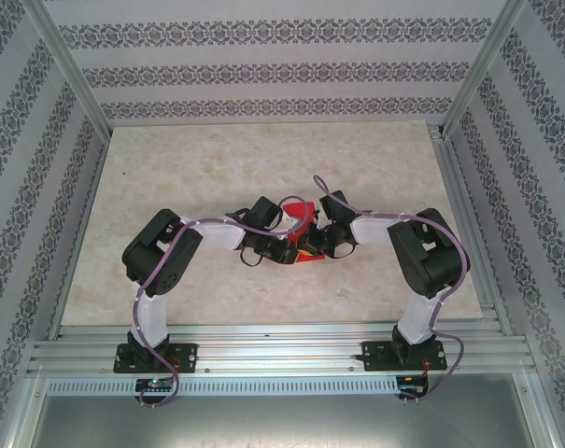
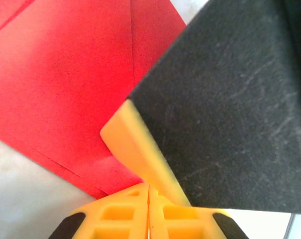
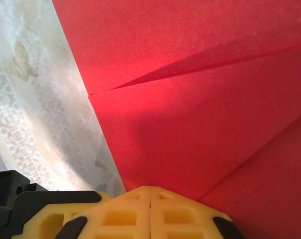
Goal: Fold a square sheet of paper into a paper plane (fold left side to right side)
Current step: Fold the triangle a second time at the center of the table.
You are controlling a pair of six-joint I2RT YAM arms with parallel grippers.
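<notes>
Lying creased between left claw point(image 2: 149, 191) and right claw point(image 3: 150, 190), red paper point(image 1: 302, 216)

I find the sheet of paper point(image 1: 299, 222) lying on the table point(image 1: 198, 168) near its centre, ahead of both arm bases. The left gripper point(image 1: 278, 250) sits at its left side and the right gripper point(image 1: 317, 245) at its right, close together over it.
</notes>
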